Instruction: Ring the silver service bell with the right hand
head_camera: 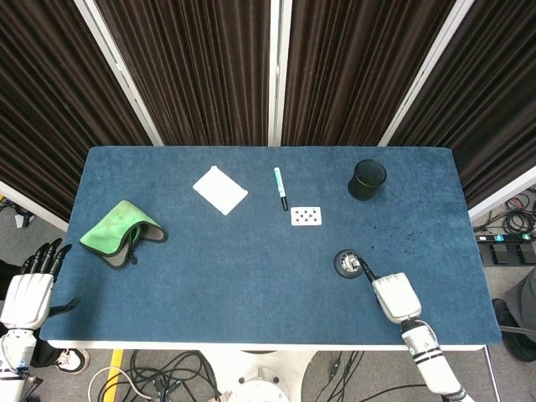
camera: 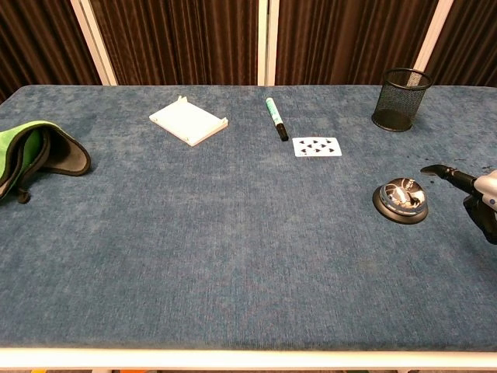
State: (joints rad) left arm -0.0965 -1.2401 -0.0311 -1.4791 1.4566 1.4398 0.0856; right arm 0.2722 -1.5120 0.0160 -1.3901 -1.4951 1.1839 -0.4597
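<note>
Silver service bell (head_camera: 349, 263) seen on blue tabletop (head_camera: 251, 276), right of centre, near front edge. Right hand (head_camera: 392, 295) positioned just beside bell, dark fingertip (camera: 432, 169) extended toward it; nothing held. Left hand (head_camera: 30, 285) off tabletop's left edge, fingers spread, nothing held.

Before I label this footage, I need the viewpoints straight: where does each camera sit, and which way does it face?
Head view: high above the near edge, looking steeply down on the whole table; shows the left hand off the left corner and the right hand by the service bell.
Chest view: low at the near edge, looking across toward the curtains; only the right hand shows.
Shared: bell, mesh cup, playing card, marker.
</note>
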